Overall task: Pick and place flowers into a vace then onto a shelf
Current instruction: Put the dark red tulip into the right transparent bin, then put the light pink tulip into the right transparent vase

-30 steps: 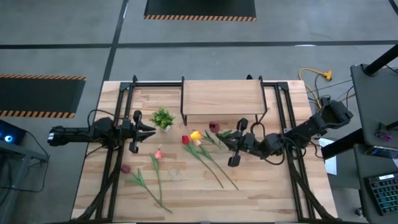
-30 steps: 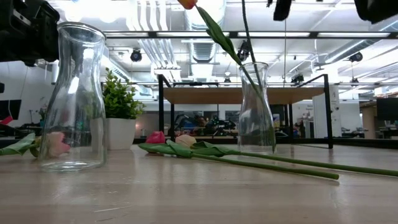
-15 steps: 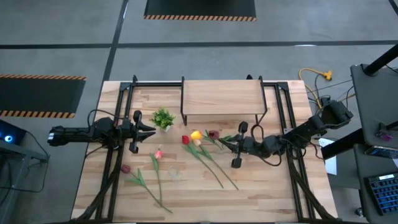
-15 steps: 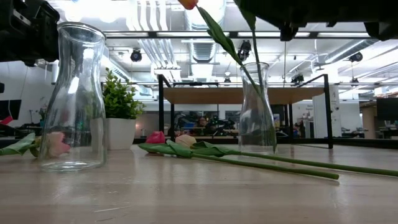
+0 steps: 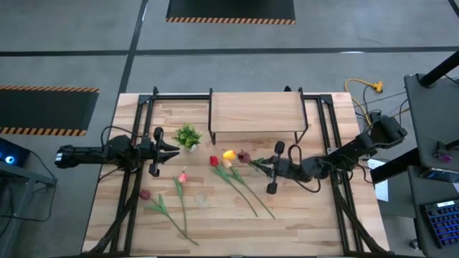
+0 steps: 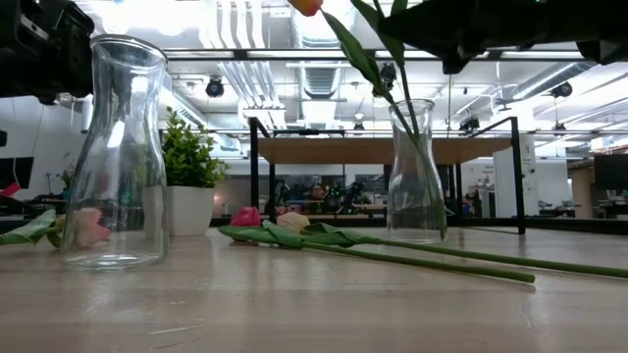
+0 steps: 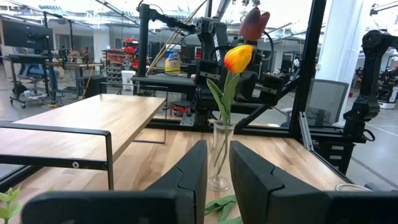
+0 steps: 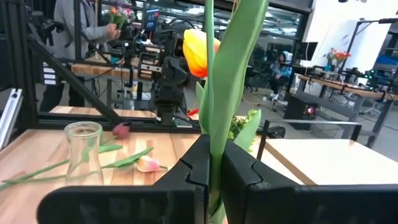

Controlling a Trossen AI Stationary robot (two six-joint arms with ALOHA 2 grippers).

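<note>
Left wrist view: yellow-red tulip (image 7: 238,58) upright in glass vase (image 7: 219,155)

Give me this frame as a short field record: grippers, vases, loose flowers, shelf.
right gripper: shut on maroon tulip, stem going into far vase
left gripper: idle at the table's left side, holds nothing
far vase: holds yellow tulip
near vase: empty
loose flowers: lying on table
shelf: bare

A robotics lab: exposed ceiling ducts (image 6: 245,69), further wooden workbenches (image 8: 339,84), and black frame rigs (image 7: 144,37).
</note>
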